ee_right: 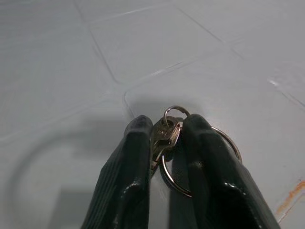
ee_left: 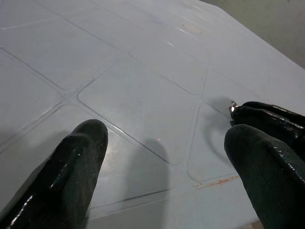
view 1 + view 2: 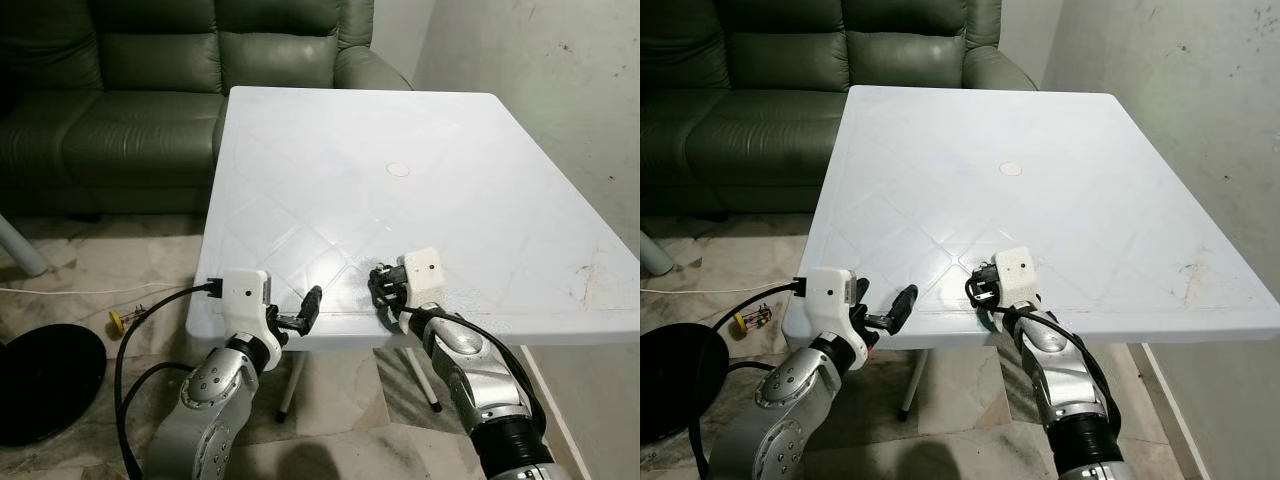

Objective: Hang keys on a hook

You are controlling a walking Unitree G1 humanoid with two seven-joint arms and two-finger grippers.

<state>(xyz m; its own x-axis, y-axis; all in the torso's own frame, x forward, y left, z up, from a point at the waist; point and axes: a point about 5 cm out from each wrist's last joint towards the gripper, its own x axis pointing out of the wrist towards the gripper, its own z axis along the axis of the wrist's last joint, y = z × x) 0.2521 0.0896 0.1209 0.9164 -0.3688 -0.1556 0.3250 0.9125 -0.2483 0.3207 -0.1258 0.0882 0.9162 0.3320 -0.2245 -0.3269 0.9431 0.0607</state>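
My right gripper [image 1: 164, 138] is clamped on the keys [image 1: 166, 133]: both black fingers [image 1: 128, 181] pinch a small brass-coloured key, with a little ring poking out above the tips and a bigger split ring looping out to one side and under the finger. Any stamping on the key is too small for me to read

From the head cameras, that gripper [image 3: 385, 290] sits low over the near edge of the white plastic table [image 3: 450, 170], right of centre. Keys themselves are hidden there behind the fingers and the white wrist block. Whether the rings touch the tabletop, can't tell

Left gripper [image 3: 305, 312] hangs at the near table edge, left of the right one, fingers spread wide, nothing between them. Its wrist camera looks across the tabletop between the two finger pads [image 2: 71, 167]; my right gripper's black fingers show at the far side with a bit of shiny metal at the tip

Table: moulded diamond/square panel pattern, round plug [image 3: 399, 169] in the middle, rusty smear near the right front corner [image 3: 590, 275]. No labels or writing readable on table, wrist blocks or arms

Around: dark green leather sofa [image 3: 150, 90] behind the table, grey stained wall [image 3: 560, 70] to the right, tiled floor, black round object [image 3: 45, 385] on the floor at left, a small yellow item [image 3: 117, 320] beside the cable near it
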